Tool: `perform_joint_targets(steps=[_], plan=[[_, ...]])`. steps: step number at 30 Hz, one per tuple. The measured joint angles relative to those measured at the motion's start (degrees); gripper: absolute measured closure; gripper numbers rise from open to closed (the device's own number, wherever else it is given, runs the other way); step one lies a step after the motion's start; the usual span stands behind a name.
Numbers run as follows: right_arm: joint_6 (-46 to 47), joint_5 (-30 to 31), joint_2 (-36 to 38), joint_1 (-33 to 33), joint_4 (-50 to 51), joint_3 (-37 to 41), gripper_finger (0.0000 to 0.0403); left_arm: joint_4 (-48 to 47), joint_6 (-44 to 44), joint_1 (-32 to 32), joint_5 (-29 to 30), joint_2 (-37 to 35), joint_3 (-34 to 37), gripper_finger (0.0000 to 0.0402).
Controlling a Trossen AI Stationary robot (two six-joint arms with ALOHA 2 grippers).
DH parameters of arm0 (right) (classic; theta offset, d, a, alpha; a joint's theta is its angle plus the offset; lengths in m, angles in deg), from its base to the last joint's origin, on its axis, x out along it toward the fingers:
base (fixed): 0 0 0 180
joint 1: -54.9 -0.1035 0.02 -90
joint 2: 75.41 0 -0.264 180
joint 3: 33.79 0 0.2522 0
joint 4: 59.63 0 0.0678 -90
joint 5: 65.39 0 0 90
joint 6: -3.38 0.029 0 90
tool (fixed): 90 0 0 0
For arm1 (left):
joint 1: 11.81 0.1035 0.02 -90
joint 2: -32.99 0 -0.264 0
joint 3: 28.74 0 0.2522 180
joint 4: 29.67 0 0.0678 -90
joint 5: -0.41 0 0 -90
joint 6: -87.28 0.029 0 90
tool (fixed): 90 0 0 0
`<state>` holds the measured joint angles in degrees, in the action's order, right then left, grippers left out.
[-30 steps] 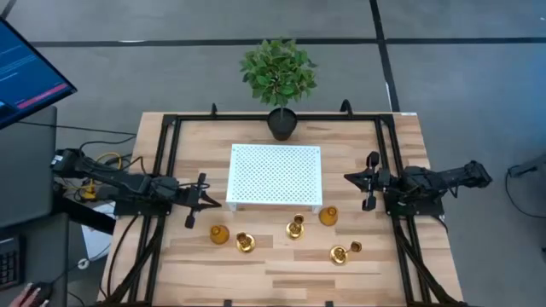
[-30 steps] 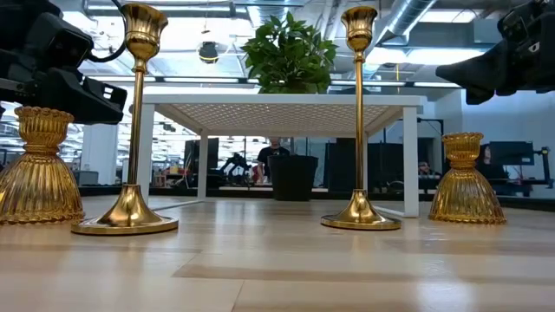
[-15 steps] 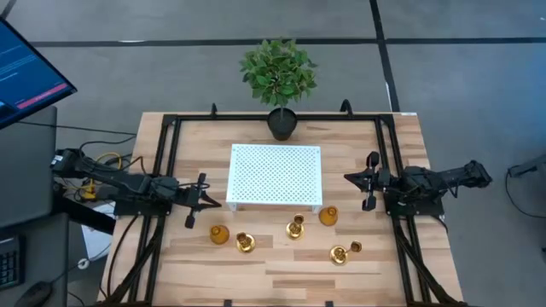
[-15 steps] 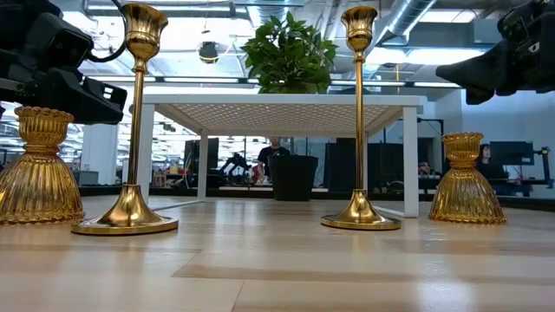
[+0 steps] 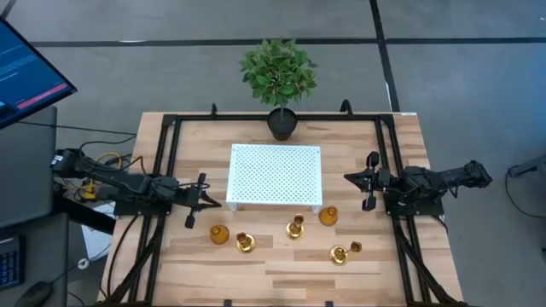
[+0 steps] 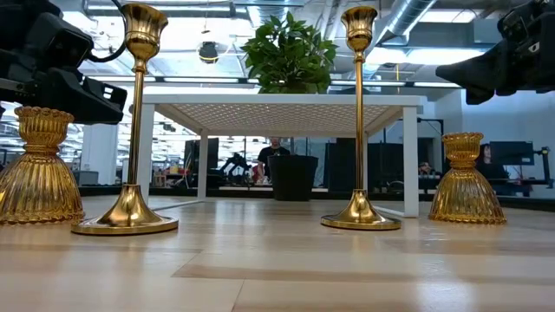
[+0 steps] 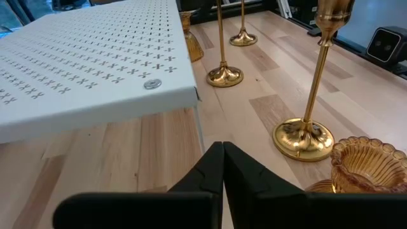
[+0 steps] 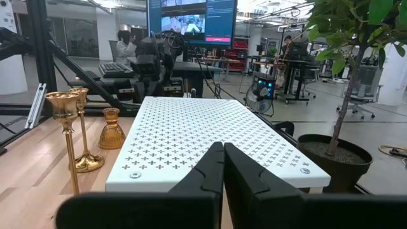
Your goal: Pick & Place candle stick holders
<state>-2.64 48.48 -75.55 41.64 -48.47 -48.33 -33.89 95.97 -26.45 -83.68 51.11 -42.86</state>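
Five candle stick holders (image 5: 294,227) standing on counter (image 5: 375,264), in front of white tray (image 5: 275,175), none held | left gripper (image 5: 207,203) beside tray's left edge, jaws pressed together, empty | right gripper (image 5: 351,178) beside tray's right edge, jaws pressed together, empty | potted plant (image 5: 279,81) behind tray

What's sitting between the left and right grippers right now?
The white perforated tray stands between the left gripper and right gripper, seen in the high view.
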Motion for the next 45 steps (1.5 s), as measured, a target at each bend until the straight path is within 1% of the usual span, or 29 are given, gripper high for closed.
perform_joint_targets(steps=[26, 30, 45], plan=[[0.02, 0.0, -0.02, 0.0, 0.0, 0.0, 0.0403, 0.88, 0.0, -0.01, 0.02, 0.0, 0.01, 0.0394], [0.02, 0.0, 0.0, 0.0, 0.02, 0.0, 0.0403, 3.0, 0.0, 0.0, 2.21, -0.03, 0.02, 0.0394], [-0.01, -0.01, -0.01, 0.27, -0.02, -0.01, 0.0403, 5.95, -0.03, 0.0, 2.4, 0.01, 0.02, 0.0394]])
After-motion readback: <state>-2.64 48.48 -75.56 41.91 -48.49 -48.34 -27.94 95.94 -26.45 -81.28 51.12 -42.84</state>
